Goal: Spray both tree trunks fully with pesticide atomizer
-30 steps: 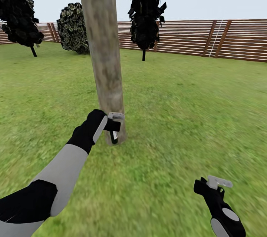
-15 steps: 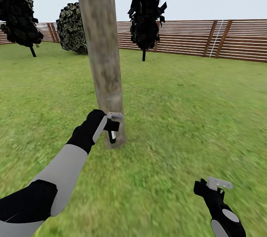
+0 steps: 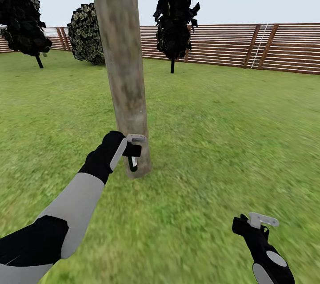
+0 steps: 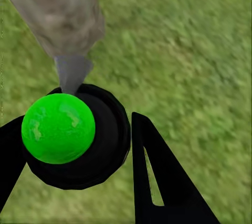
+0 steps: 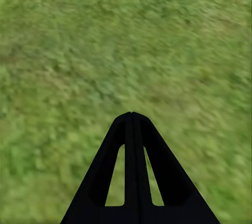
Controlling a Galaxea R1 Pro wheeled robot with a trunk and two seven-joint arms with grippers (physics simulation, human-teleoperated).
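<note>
Clamping left gripper (image 3: 132,151) around pesticide atomizer (image 4: 79,137) body near tree trunk (image 3: 122,62); likely light, rigid, slick; right gripper (image 5: 133,116) clenched, empty.

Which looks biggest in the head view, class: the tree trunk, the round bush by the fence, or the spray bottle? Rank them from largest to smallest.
1. Tree trunk: largest, though it stands nearest.
2. Round bush: smaller, but it is far off, so its true size is unsure.
3. Spray bottle: smallest, held in the left tool.
</note>
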